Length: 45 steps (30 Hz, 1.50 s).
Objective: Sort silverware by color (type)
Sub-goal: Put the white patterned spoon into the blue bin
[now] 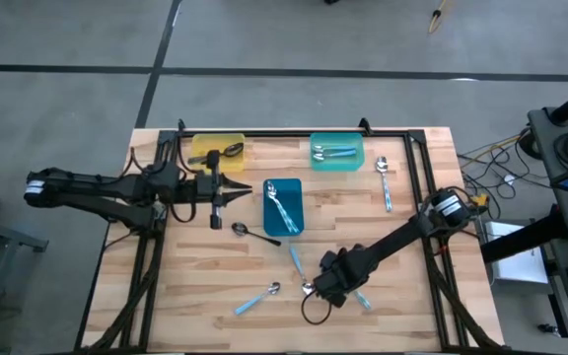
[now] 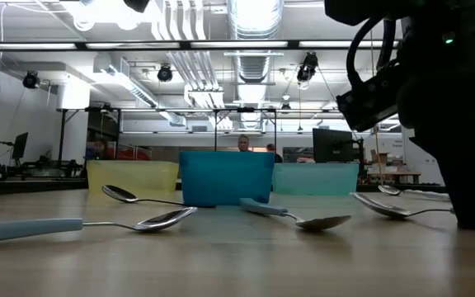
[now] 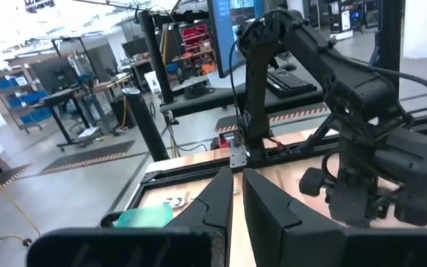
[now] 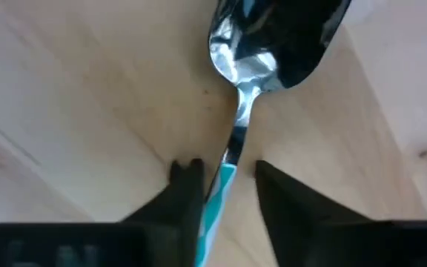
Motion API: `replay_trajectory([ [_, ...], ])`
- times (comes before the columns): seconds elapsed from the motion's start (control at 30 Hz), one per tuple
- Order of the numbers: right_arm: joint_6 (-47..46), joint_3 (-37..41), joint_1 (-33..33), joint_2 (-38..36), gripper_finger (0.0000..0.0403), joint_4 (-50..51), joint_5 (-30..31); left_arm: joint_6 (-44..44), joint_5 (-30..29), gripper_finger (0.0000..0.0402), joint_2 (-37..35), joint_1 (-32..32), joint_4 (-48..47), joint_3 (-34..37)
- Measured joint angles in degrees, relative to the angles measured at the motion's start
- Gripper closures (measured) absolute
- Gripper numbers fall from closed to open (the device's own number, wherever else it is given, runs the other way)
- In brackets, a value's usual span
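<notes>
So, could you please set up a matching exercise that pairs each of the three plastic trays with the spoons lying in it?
Trays:
1. yellow plastic tray
2. teal plastic tray
3. blue plastic tray

Contents:
A. silver spoons with teal-and-white patterned handles
B. silver spoons with light blue handles
C. a dark black spoon

Pairs: 1-C, 2-B, 3-A

The dark black spoon lies in the yellow tray, the blue-handled spoons in the teal one, and the pattern-handled spoons in the blue one.
</notes>
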State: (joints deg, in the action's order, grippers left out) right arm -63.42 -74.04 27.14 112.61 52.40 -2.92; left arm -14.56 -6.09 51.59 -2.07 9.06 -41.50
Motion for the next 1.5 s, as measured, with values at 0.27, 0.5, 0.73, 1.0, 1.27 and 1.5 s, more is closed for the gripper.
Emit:
replay_trajectory([
  [0.27,1.9,0.1,-0.5,-1.6,0.0384,1.7,0.0,0.1,-1.8,0.0387,-3.7,0.0,-5.7,0.4],
  [0.5,-3.1,0.4,-1.7,-12.4,0.0387,2.5,8.8,0.2,-2.6,0.0387,-8.7,0.0,-7.5,1.8],
  [0.73,-3.7,-0.8,-4.2,-21.8,0.0388,1.3,22.6,0.1,-2.6,0.0387,-9.6,0.0,-9.7,1.9],
  [1.0,12.6,-7.3,-11.2,-25.1,0.0388,-8.2,30.5,-0.4,-7.8,0.0387,-9.2,0.0,-11.7,1.9],
  [1.27,34.0,-14.3,-19.8,-20.3,0.0388,-21.1,31.2,0.3,-18.5,0.0387,-9.7,0.0,-16.2,1.9],
  [1.5,40.0,-21.7,-26.5,-11.9,0.0388,-24.3,26.3,0.3,-20.4,0.0387,-10.1,0.0,-16.4,1.9],
])
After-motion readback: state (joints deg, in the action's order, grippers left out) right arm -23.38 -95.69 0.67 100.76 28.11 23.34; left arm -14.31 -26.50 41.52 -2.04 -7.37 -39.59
